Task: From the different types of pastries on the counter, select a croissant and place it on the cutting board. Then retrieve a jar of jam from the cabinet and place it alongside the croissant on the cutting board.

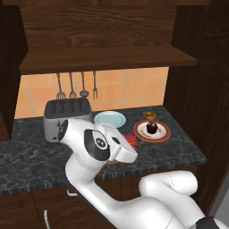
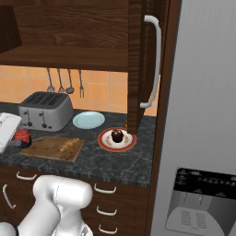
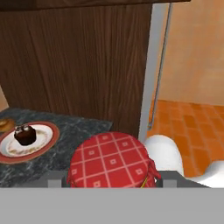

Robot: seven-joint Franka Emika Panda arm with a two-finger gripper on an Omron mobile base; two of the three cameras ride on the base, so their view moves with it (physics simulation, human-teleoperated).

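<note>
The arm bends low over the countertop (image 2: 115,161), its jaws apparently grasping the jar of jam (image 3: 111,161) at the cutting board's (image 2: 46,150) left end, the croissant (image 2: 69,144) lying right.

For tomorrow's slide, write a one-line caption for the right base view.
Croissant on the board, jam jar arriving at its left end, chocolate pastry plated nearby.
</note>
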